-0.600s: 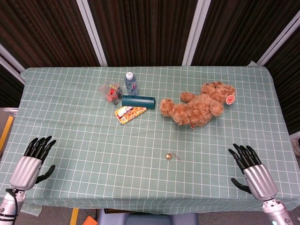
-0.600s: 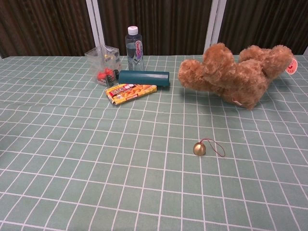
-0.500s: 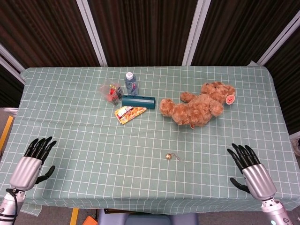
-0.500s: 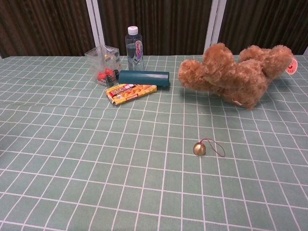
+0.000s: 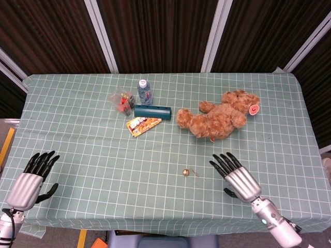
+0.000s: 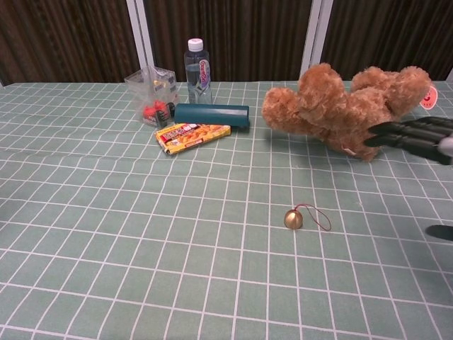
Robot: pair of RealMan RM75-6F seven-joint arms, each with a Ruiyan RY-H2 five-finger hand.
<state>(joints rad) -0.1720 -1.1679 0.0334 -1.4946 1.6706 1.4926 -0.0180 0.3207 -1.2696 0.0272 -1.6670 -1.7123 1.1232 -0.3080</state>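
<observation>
My right hand (image 5: 237,175) hovers open above the near right of the table, fingers spread and pointing away; its fingertips (image 6: 410,136) enter the chest view from the right. A small brass bell (image 5: 185,172) (image 6: 293,219) with a red cord lies on the cloth just left of it. A brown teddy bear (image 5: 217,116) (image 6: 347,106) lies on its side beyond the hand. My left hand (image 5: 32,176) is open at the near left corner, holding nothing, and shows only in the head view.
A green checked cloth (image 5: 93,150) covers the table. At the back stand a water bottle (image 5: 144,91), a clear bag of small items (image 5: 122,101), a dark teal box (image 5: 152,110) and a yellow snack packet (image 5: 143,124).
My right hand has moved left and forward from the near right corner toward the bell, entering the chest view. The left hand stayed about where it was.
</observation>
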